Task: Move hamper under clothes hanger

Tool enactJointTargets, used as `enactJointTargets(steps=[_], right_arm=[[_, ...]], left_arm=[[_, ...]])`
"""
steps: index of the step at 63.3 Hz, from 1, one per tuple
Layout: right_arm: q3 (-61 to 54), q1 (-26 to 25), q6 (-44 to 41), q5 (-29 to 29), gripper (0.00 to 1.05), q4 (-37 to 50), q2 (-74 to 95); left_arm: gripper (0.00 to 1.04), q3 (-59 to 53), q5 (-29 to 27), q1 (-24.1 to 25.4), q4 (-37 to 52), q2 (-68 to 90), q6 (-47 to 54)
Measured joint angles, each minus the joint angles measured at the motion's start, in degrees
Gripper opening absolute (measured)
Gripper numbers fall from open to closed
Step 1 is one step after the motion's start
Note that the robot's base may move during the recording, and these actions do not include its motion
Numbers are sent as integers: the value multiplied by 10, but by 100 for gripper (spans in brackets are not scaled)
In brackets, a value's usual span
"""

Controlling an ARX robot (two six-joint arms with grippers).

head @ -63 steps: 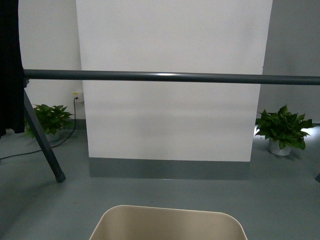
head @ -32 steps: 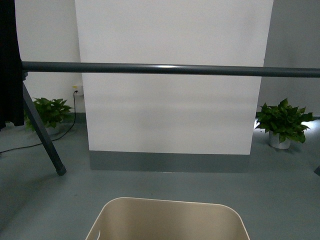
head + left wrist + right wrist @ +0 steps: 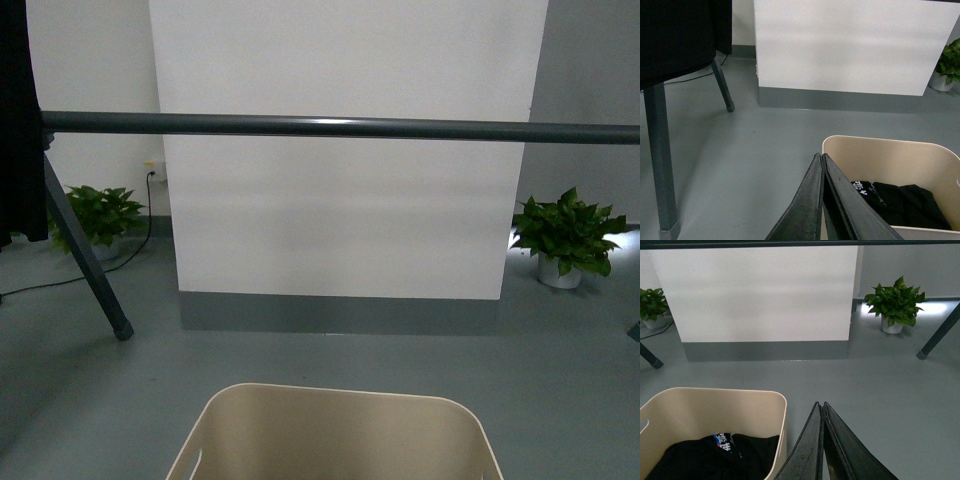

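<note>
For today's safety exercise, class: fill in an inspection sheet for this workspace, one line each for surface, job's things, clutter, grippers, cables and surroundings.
Surface: grey floor, bare.
Job's things: beige hamper at the front view's bottom edge, short of the clothes hanger bar; dark clothing inside.
Clutter: nothing seen.
Grippers: left gripper and right gripper both shut, each beside the hamper's rim, holding nothing.
Cables: black cable runs from a wall socket along the floor.
Surroundings: white panel, two potted plants, black garment hanging at the left.
</note>
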Motion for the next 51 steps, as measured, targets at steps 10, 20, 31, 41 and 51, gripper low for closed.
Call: enactJointTargets(steps=[10,20,31,41,51], right_arm=[[0,0,0,0,2,-37,-39],[0,0,0,0,2,-70,-73],[0,0,0,0,2,-102,-105],[0,0,0,0,2,-127,-130],[0,0,0,0,2,-150,-153]], left_arm=[[3,0,0,0,-39,-42,0],[3,0,0,0,-77,-81,0],[3,0,0,0,-111,-115,0],[3,0,0,0,-136,-140,0],[3,0,0,0,-161,-165,0]])
